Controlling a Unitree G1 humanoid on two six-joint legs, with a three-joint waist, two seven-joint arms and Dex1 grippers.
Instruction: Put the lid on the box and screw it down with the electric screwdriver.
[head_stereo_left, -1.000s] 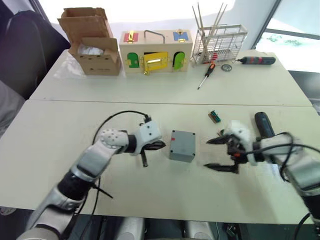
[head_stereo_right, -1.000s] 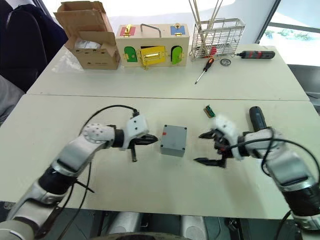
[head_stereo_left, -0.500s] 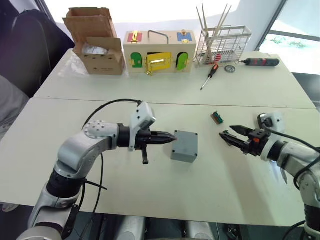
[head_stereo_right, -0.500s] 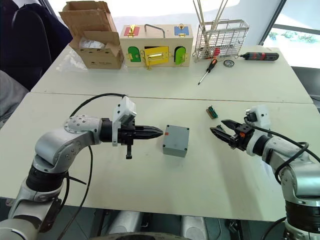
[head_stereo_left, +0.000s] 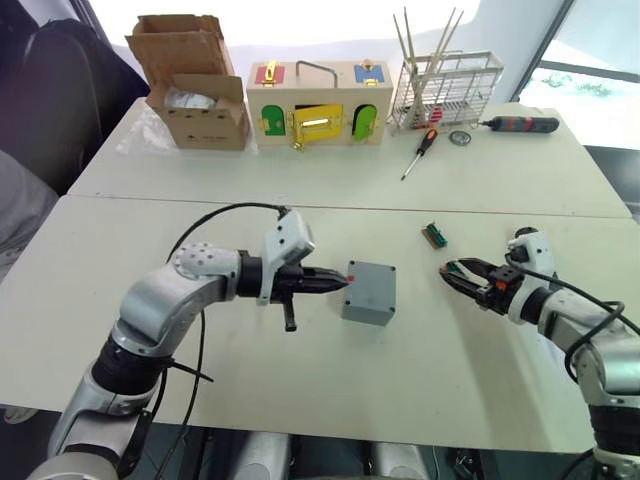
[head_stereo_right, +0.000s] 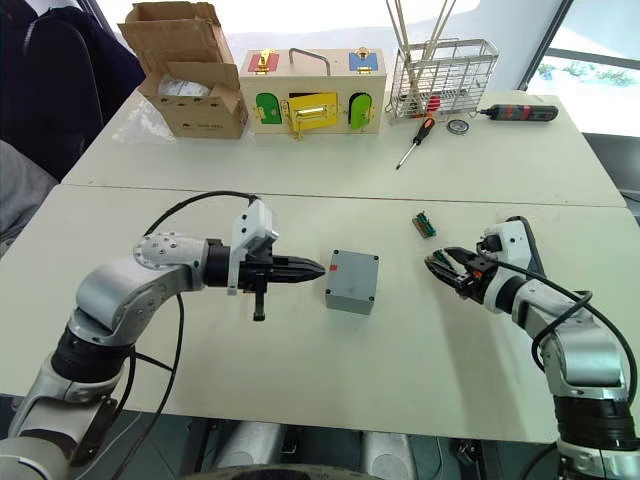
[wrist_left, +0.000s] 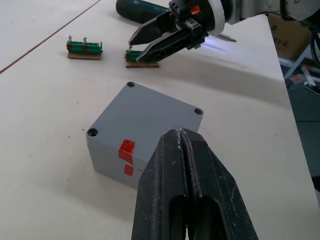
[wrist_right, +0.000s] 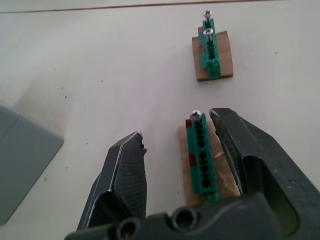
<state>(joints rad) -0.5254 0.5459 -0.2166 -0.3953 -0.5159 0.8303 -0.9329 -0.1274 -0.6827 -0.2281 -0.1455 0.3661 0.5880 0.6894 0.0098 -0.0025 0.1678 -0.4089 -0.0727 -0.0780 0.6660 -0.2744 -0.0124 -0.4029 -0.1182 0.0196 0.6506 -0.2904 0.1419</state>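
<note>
Task so far: the lid (wrist_left: 150, 116) already sits on the box (head_stereo_left: 368, 292); its corner holes look empty, so the screws are still to go in.
Box: mid tabletop (head_stereo_left: 330, 385), between both arms.
Screwdriver (wrist_left: 141, 9): lies behind the right arm, untouched.
Left claw (head_stereo_left: 343, 282): pressed shut, holds nothing, tip just beside the box's red mark.
Right claw (wrist_right: 177, 145): part open, low around a green screw strip (wrist_right: 201, 159), not gripping yet.

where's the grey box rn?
In the head views the box sits mid-table on the near table, just beyond the shut left gripper, with the open right gripper off to its right.
</note>
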